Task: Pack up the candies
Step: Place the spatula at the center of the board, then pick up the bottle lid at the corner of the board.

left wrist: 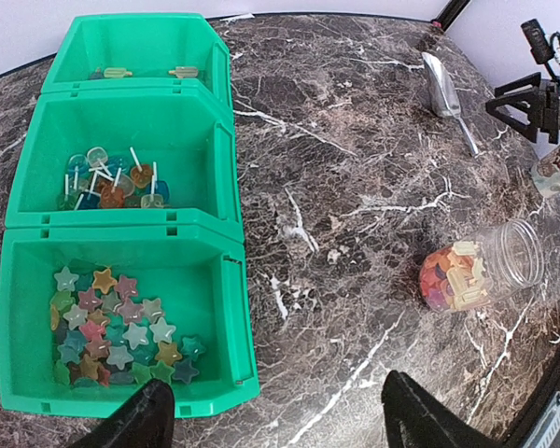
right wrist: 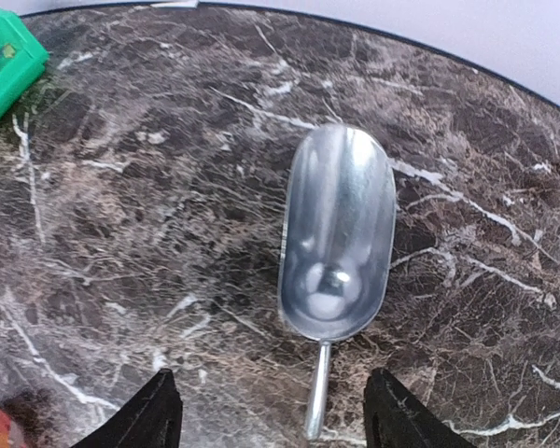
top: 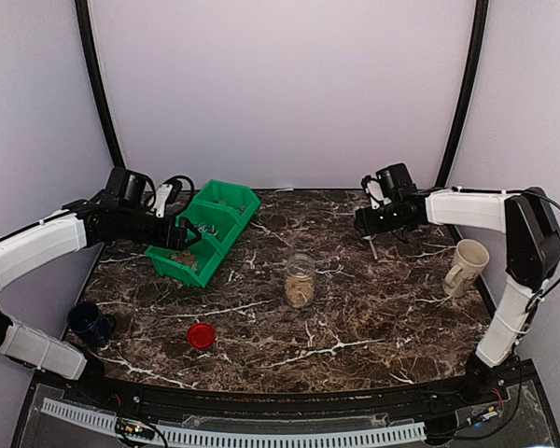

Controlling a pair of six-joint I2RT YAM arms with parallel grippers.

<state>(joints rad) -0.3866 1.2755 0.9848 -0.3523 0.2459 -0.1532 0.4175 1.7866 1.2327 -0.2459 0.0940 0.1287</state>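
My right gripper (right wrist: 271, 401) hangs spread and empty over the metal scoop (right wrist: 341, 233) lying on the table (right wrist: 121, 233), my left gripper (left wrist: 280, 411) hangs wider open above the green bin (left wrist: 219, 280), whose nearest compartment holds small star-shaped candies (left wrist: 117, 327) in orange, gold, green and red, with more in the jar (left wrist: 509, 261) mid-table.

Star candies (left wrist: 112, 327) fill the green bin's (left wrist: 238, 317) compartment nearest the left gripper's (left wrist: 280, 415) spread jaws; the jar (left wrist: 485, 271) lies ahead, rightward.
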